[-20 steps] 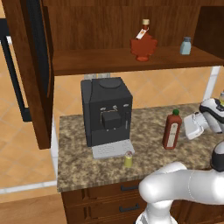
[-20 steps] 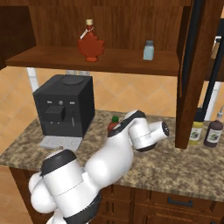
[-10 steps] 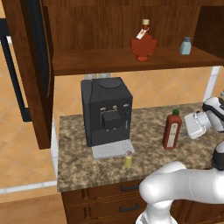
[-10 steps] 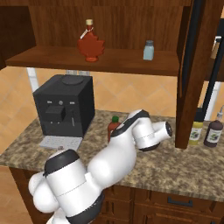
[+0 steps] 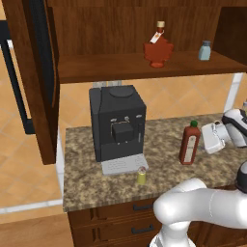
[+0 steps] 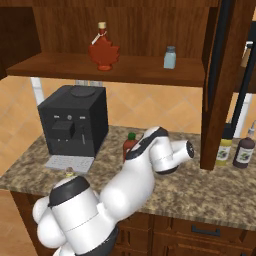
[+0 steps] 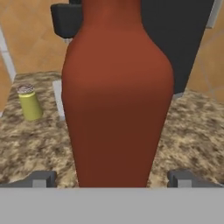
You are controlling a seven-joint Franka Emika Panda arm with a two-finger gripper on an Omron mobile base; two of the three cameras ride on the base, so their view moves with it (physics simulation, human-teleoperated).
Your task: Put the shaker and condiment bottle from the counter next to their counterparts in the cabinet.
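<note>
The condiment bottle point(image 5: 189, 143), slim and red with a green cap, stands upright on the counter point(image 5: 87, 178) right of the coffee machine. My gripper point(image 5: 204, 140) sits level with it on its right, open. In the hand view the bottle point(image 7: 116, 96) rises between the two fingertips point(image 7: 41, 179), with a gap on each side. The small yellow-green shaker point(image 5: 141, 176) stands near the counter's front edge, and it appears at the left of the hand view point(image 7: 29, 101). On the cabinet shelf point(image 5: 106, 67) stand the counterparts: a maple-leaf bottle point(image 5: 158, 48) and a pale blue shaker point(image 5: 205, 50).
A black coffee machine point(image 5: 117, 123) stands left of the bottle, its tray reaching toward the shaker. The cabinet door point(image 5: 34, 72) hangs open at the left. Two grey-capped bottles point(image 6: 224, 151) stand at the counter's far right, behind a wooden panel point(image 6: 225, 75).
My arm has edged slightly toward the condiment bottle. The jaws stay open, and the bottle and shaker have not moved.
</note>
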